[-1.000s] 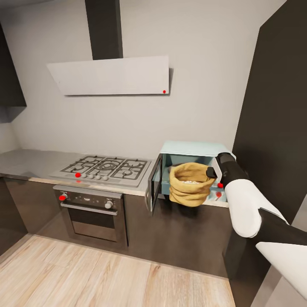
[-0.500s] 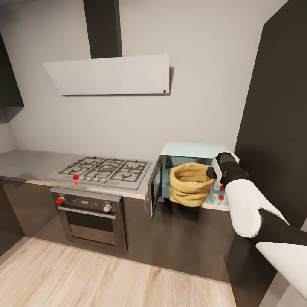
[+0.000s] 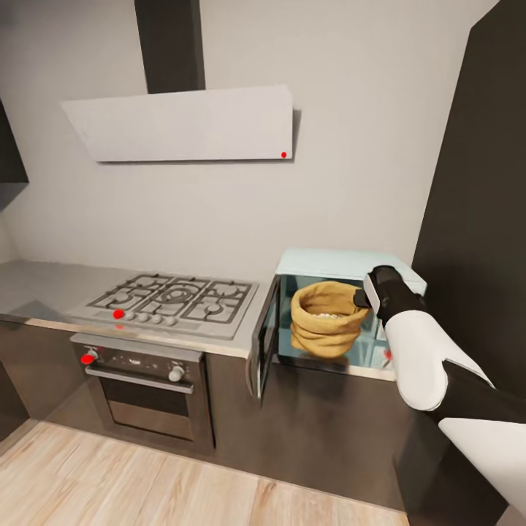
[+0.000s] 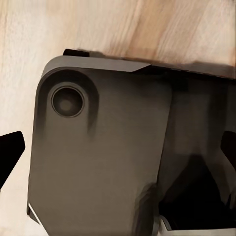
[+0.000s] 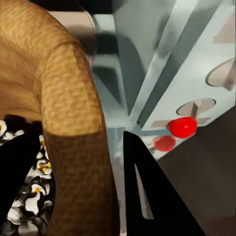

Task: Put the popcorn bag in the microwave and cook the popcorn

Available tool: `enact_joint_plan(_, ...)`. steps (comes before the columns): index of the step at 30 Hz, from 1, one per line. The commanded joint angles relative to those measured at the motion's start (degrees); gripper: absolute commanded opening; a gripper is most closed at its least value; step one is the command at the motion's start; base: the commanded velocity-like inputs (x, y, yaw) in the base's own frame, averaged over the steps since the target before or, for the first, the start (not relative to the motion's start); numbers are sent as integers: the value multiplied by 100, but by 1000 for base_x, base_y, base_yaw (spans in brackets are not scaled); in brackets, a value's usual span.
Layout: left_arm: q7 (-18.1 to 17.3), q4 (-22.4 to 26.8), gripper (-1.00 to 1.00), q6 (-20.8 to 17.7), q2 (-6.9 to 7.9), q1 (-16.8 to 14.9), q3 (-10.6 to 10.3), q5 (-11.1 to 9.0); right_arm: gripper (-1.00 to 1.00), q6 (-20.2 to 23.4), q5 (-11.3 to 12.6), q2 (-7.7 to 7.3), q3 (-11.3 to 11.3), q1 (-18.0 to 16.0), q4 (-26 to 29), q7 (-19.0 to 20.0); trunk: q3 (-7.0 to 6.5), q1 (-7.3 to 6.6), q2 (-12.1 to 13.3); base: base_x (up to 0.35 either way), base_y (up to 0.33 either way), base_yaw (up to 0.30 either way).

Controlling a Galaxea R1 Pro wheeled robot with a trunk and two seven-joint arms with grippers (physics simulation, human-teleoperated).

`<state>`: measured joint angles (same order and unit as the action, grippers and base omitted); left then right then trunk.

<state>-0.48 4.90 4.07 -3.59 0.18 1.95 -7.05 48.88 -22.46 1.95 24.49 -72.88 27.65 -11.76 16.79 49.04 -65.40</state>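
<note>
The microwave (image 3: 332,261) stands on the countertop (image 3: 44,285) with its door (image 3: 264,337) swung open to the left. The mustard popcorn bag (image 3: 325,329) hangs upright in the microwave's opening, its base just above the cavity floor. Whitish popcorn (image 3: 326,315) lies inside it. My right gripper (image 3: 363,298) is shut on the bag's right rim. In the right wrist view the rolled rim (image 5: 73,123) sits between the black fingers (image 5: 147,187), with popcorn (image 5: 24,196) below and the microwave's red light dot (image 5: 182,126) beside them. My left gripper (image 4: 118,152) hangs open over my base.
A gas hob (image 3: 172,299) sits left of the microwave, over an oven (image 3: 142,387). A white hood (image 3: 183,124) hangs above the hob. A tall dark cabinet (image 3: 482,219) closes off the right side. The floor (image 3: 146,482) is wooden.
The head view has shifted as the camera moved. Relative to the microwave, the bag has gone from hanging in front of the counter edge up and into the opening.
</note>
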Motion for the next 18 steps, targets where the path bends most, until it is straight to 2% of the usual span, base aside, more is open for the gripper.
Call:
enact_joint_plan(1, -5, 8, 100, 6, -2, 3, 16, -43, -100, 3, 22, 7, 29, -2, 4, -36, 6, 3, -3, 213, 0, 0)
enact_joint_plan(18, -5, 11, 100, 6, -2, 1, 16, -43, -100, -1, 22, -54, 45, 1, 3, -36, 6, 3, -3, 185, 0, 0)
